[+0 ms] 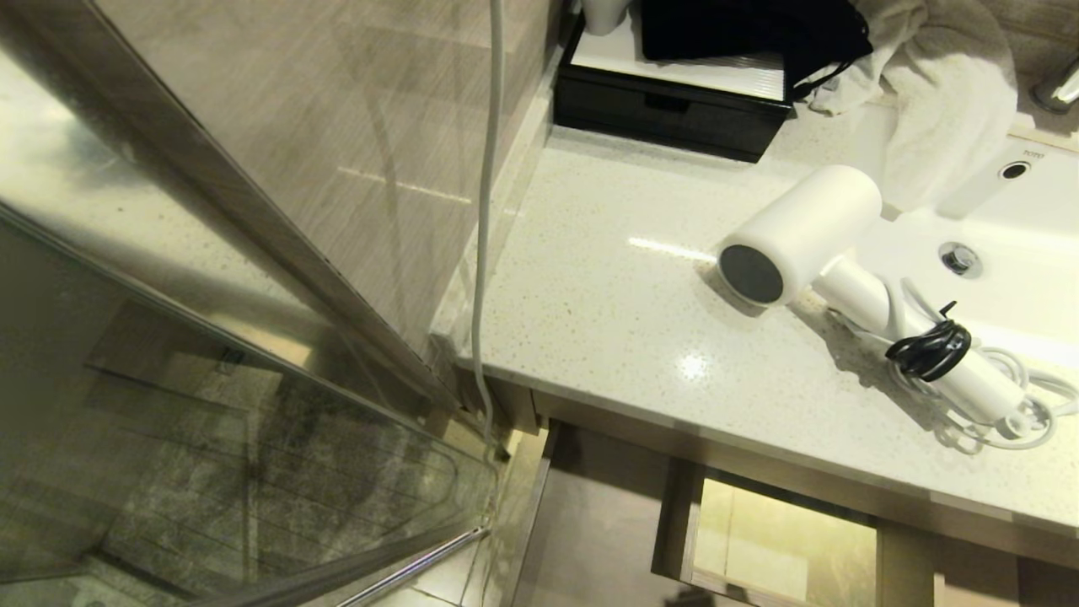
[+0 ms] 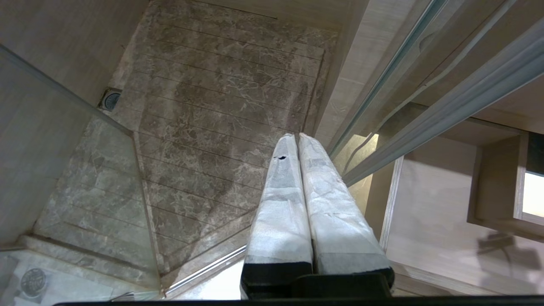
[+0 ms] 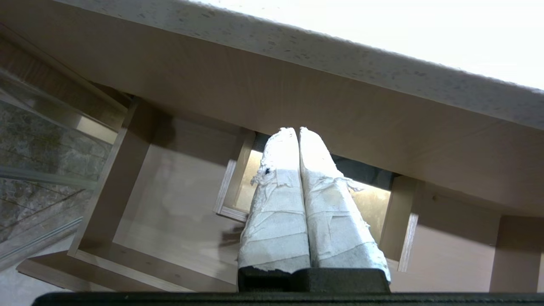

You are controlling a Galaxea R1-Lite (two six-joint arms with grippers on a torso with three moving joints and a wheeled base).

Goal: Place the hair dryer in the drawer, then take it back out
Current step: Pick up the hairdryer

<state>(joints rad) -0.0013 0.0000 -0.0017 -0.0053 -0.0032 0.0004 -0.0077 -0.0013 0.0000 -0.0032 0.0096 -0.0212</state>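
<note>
Item: small white hair dryer (image 1: 830,257) with dark grey round end, lying on our speckled countertop (image 1: 624,312), handle trailing right, above the open wood-grain drawer (image 3: 178,199); right gripper (image 3: 296,131) nearer, left gripper (image 2: 295,138) over shower floor, both closed empty

Head view looks down on the countertop (image 1: 624,320) — both wrist views share the drawer (image 3: 170,204) below.

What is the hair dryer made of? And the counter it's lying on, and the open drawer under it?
The hair dryer looks like smooth matte white plastic, with a dark grey round end. The counter seems to be polished speckled stone, or something made to look like it; it mirrors the lights. The drawer looks like pale wood or wood-look board: grain lines show.
</note>
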